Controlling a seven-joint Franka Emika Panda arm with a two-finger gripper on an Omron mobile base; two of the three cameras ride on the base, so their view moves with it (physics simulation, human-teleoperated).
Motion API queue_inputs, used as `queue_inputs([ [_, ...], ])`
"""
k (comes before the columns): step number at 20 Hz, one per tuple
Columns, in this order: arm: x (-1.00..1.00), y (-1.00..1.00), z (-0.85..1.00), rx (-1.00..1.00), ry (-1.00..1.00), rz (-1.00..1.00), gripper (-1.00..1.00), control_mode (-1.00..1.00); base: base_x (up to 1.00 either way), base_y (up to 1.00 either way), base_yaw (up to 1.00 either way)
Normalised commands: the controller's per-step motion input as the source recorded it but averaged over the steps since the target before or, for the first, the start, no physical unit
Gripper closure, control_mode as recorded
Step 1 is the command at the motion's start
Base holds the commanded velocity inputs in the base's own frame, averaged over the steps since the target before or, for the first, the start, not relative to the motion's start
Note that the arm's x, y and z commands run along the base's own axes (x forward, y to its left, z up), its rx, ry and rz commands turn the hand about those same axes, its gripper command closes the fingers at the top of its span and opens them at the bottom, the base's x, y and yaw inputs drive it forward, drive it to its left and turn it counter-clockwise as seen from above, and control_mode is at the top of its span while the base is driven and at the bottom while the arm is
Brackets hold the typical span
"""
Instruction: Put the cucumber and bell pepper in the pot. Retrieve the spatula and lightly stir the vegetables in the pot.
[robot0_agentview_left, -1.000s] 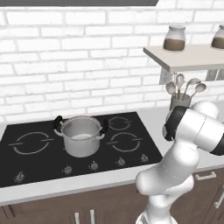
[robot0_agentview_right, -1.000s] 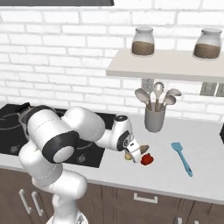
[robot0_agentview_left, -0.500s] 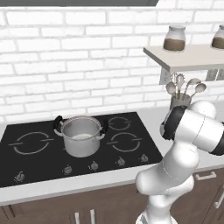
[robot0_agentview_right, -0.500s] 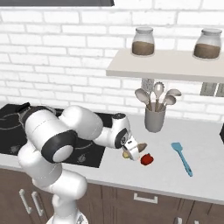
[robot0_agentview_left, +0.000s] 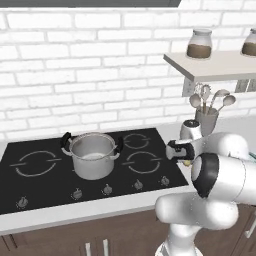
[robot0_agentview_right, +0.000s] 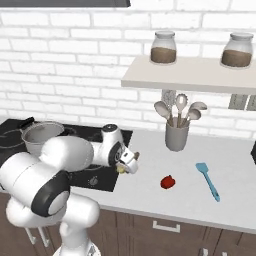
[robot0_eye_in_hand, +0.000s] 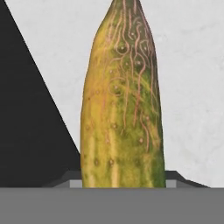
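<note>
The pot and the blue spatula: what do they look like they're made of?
The pot looks like brushed steel: a dull grey sheen on straight walls, with black side handles, perhaps plastic. The spatula, lying on the pale counter, is a flat, even light blue with no shine, so probably plastic or silicone; the render leaves that open.

Bright even rendered light, soft faint shadows (no glare), slightly coarse detail
</note>
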Motion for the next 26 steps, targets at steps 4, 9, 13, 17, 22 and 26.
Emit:
queue_inputs([
  [4,0.02,0.64,0.91,0.01,0.0,0.46,1.0,-1.0,0.0,0.0,0.0],
  [9,0.1,0.56,1.0,0.0,0.02,0.53,1.0,-1.0,0.0,0.0,0.0],
  [13,0.25,0.52,0.87,0.0,0.0,0.52,1.0,-1.0,0.0,0.0,0.0],
  [17,0.38,0.5,0.72,0.0,0.0,0.4,1.0,-1.0,0.0,0.0,0.0],
  [22,0.36,0.93,0.12,-0.02,0.0,0.11,1.0,-1.0,0.0,0.0,0.0],
  [26,0.22,1.0,0.02,-0.01,0.0,0.02,1.0,-1.0,0.0,0.0,0.0],
])
